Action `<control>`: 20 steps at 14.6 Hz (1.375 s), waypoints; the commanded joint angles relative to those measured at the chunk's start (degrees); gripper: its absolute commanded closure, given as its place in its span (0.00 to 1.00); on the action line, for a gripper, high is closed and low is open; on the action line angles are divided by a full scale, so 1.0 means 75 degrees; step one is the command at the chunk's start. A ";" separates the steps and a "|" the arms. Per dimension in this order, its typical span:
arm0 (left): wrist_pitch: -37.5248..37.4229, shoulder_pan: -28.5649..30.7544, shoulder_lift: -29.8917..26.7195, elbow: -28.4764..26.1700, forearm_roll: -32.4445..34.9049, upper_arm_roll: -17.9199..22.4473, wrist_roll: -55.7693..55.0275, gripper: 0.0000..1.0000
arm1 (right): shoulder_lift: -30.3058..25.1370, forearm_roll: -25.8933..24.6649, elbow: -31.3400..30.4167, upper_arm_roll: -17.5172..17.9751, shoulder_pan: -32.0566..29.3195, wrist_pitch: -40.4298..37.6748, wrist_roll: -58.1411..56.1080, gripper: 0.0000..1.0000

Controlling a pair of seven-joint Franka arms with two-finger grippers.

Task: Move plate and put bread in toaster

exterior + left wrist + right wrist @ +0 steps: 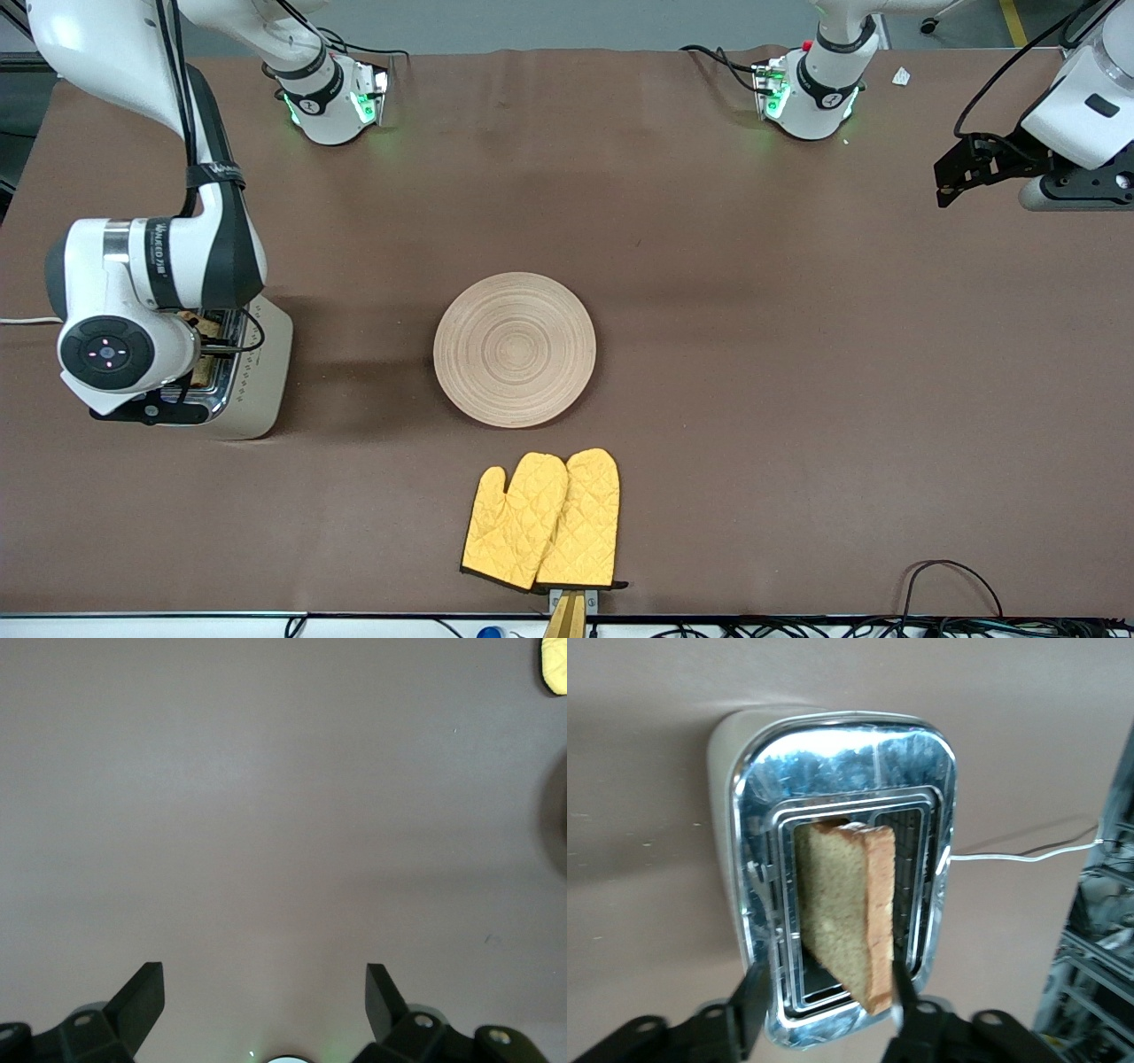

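Bread [846, 908] seated in toaster [837, 753] slot, flanked unpinched by spread right end effector [824, 997]. Plate [515, 348] placed mid-counter. Left end effector [264, 1001] spread, idle. Withdrawal judged remaining.

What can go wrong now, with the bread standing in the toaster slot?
The bread stands tilted in the toaster, part of it above the slot, so it may jam. The right gripper has its open fingers on both sides of the slice, so lifting off might catch and drag it out.
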 commanded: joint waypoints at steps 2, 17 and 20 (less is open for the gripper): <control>-0.0011 0.0020 -0.0077 0.0059 -0.0112 0.0014 0.0088 0.00 | -0.1274 0.0956 -0.0679 0.0112 -0.0419 0.0066 0.0064 0.00; -0.0069 0.0055 0.0028 0.0188 -0.0123 0.0061 0.0076 0.00 | -0.4430 0.2330 -0.2088 0.0065 -0.1087 0.0290 -0.0768 0.00; -0.0069 0.0055 0.0028 0.0188 -0.0112 0.0061 0.0076 0.00 | -0.4220 0.2283 -0.1270 0.0065 -0.1122 -0.0237 -0.0733 0.00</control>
